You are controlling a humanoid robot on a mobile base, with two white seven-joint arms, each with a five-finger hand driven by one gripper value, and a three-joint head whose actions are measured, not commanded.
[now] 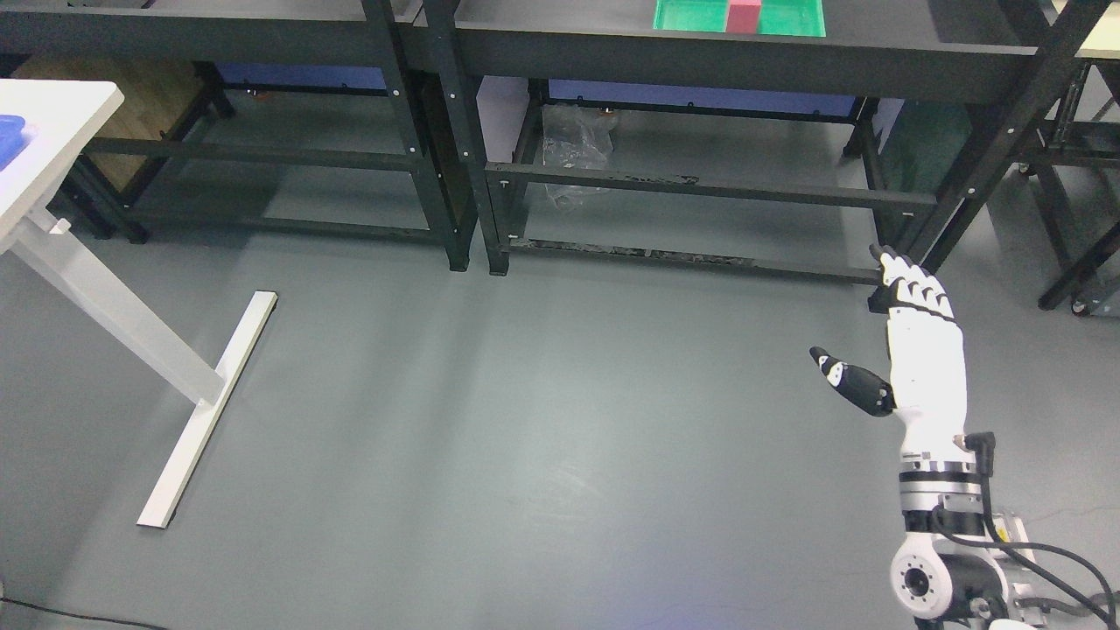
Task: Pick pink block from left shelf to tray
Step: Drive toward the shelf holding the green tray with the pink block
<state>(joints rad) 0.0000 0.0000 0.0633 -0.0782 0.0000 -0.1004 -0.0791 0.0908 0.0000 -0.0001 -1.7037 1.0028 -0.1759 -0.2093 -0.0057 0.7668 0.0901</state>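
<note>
The pink block (745, 16) stands inside the green tray (792, 17) at the top edge of the frame, right of centre, on the dark top of the black shelf unit (700, 52). Only the lower part of block and tray shows; the rest is cut off by the frame's upper edge. By that placement the transfer looks finished: the block sits in the tray and nothing is being carried.

The right hand (919, 350) shows in the lower right of the frame, over the grey floor (525, 420) and well below and apart from the shelf top. Its fingers (910, 284) are stretched out straight and the thumb is splayed to the side, so it is wide and holds nothing. The left arm does not show.

What seems left, if anything, is only drawing the arm back to rest. At the left edge a white counter (52, 122) carries something blue (13, 136), mostly cut off. Crumpled clear plastic (573, 144) lies under the shelf.
</note>
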